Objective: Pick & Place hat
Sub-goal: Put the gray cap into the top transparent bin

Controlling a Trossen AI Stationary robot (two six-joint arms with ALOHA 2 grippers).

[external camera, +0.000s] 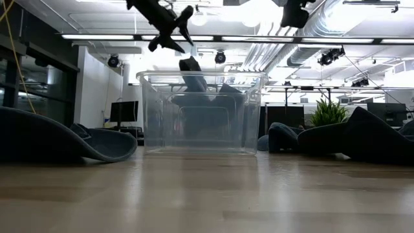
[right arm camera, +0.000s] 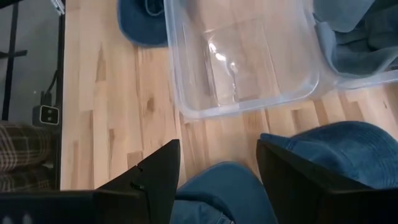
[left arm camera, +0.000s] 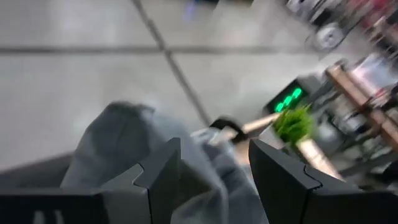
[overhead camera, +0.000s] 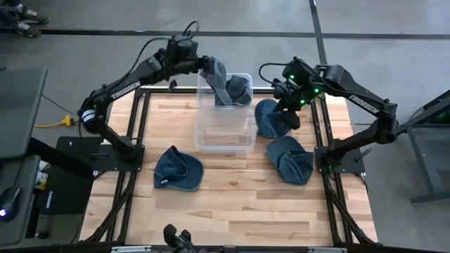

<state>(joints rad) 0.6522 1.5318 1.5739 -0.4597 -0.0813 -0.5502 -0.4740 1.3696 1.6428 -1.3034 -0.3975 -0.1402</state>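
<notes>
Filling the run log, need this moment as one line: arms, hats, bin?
left gripper: part open, empty above hat in bin | right gripper: open above hat beside bin | two more hats on table

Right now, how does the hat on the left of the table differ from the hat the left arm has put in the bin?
The left-side hat lies flat on the table, untouched; the hat in the bin is free of the left gripper, in the clear bin's far end. The first is outside the bin, the second partly inside. Both are blue denim.

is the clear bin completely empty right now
No, the high view shows a blue hat already lying in the far end of the clear bin, with the left gripper above it.
</notes>
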